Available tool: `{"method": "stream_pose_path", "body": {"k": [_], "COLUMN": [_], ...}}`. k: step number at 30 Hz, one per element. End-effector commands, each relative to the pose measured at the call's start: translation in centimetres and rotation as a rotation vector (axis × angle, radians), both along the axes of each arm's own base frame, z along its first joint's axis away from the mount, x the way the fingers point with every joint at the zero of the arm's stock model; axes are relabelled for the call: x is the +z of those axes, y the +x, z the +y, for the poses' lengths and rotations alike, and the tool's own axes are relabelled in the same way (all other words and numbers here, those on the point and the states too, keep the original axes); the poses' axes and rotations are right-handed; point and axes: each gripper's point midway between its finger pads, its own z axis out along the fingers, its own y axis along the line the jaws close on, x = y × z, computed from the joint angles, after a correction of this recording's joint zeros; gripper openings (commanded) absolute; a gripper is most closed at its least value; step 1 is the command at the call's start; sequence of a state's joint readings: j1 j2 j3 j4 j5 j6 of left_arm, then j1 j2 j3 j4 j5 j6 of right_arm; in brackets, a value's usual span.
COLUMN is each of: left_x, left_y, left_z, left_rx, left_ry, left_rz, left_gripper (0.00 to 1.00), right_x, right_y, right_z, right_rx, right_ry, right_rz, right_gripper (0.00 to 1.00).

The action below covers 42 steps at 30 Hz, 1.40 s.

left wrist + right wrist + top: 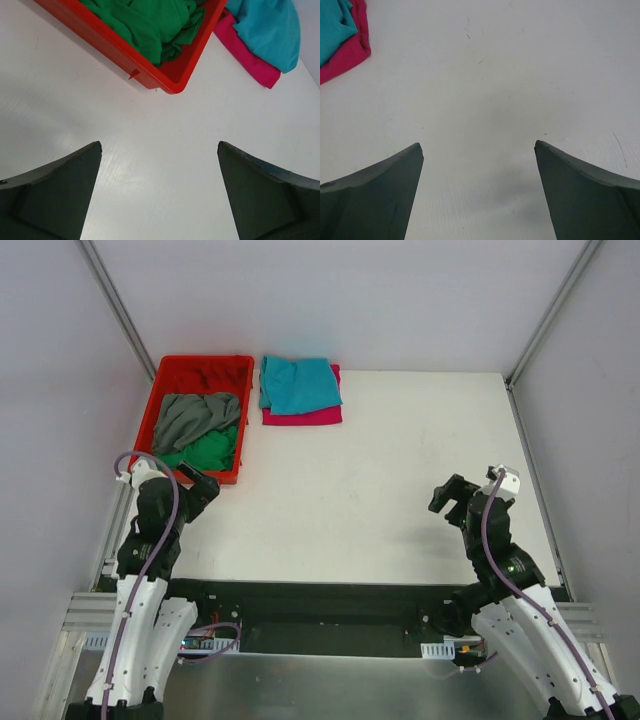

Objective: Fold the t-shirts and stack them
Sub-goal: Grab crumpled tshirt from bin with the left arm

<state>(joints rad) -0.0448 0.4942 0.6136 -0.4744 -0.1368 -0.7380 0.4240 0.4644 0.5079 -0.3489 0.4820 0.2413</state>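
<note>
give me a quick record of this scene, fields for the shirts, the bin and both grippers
bin: red plastic bin, far left of the table
in bin: dark grey t-shirt and green t-shirt, both crumpled
stack: teal t-shirt folded on top of magenta t-shirt, beside the bin on its right
left gripper: open, empty, above bare table near the bin
right gripper: open, empty, above bare table

Overhead, one camera looks down from behind the arms across the whole table. Each wrist camera hangs low and close, facing forward between its fingers; all three catch the teal shirt on the magenta shirt.
</note>
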Motion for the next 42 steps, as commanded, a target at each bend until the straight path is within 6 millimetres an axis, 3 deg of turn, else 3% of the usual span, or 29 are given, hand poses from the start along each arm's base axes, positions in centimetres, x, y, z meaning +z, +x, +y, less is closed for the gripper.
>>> {"method": "stream_pose_path", "body": {"k": [1, 5, 10, 15, 21, 24, 26, 30, 34, 39, 42], "left_x": [0.4, -1.1, 0.1, 2.3, 1.7, 1.4, 0.6, -1.3, -2.0, -4.8, -5.7], "left_y": [1.4, 2.3, 5.0, 10.8, 19.5, 23.1, 24.4, 26.7, 29.0, 29.0, 29.0], "left_z": [0.2, 0.7, 0.7, 1.9, 5.3, 6.8, 7.4, 9.5, 10.3, 11.0, 10.9], "left_rx": [0.013, 0.033, 0.033, 0.065, 0.118, 0.134, 0.145, 0.217, 0.213, 0.24, 0.222], "left_ry": [0.006, 0.033, 0.042, 0.095, 0.081, 0.119, 0.145, 0.2, 0.243, 0.255, 0.253], "left_rz": [0.02, 0.1, 0.13, 0.106, 0.19, 0.209, 0.236, 0.293, 0.317, 0.408, 0.438], "left_gripper": [0.99, 0.99, 0.99, 0.99, 0.99, 0.99, 0.99, 0.98, 0.9, 0.86, 0.78], "right_x": [-0.5, -0.6, -1.0, -2.0, -2.2, -2.1, -2.1, -1.9, -2.2, -2.7, -2.7], "right_y": [-0.3, 0.5, 1.2, 1.5, 1.6, 1.5, 1.4, 1.2, 1.3, 1.2, 1.3], "right_z": [-0.1, -1.1, -0.4, -1.1, -0.9, -1.6, -1.9, -2.5, -2.4, -2.7, -2.9], "right_rx": [-0.007, -0.072, -0.039, -0.075, -0.046, -0.071, -0.082, -0.111, -0.103, -0.115, -0.125], "right_ry": [-0.002, -0.022, -0.02, -0.074, -0.109, -0.135, -0.148, -0.156, -0.169, -0.189, -0.2], "right_rz": [0.022, -0.015, -0.026, 0.014, 0.042, 0.042, 0.037, 0.026, 0.036, 0.06, 0.066], "right_gripper": [0.96, 0.96, 0.96, 0.96, 0.96, 0.96, 0.96, 0.96, 0.96, 0.96, 0.96]}}
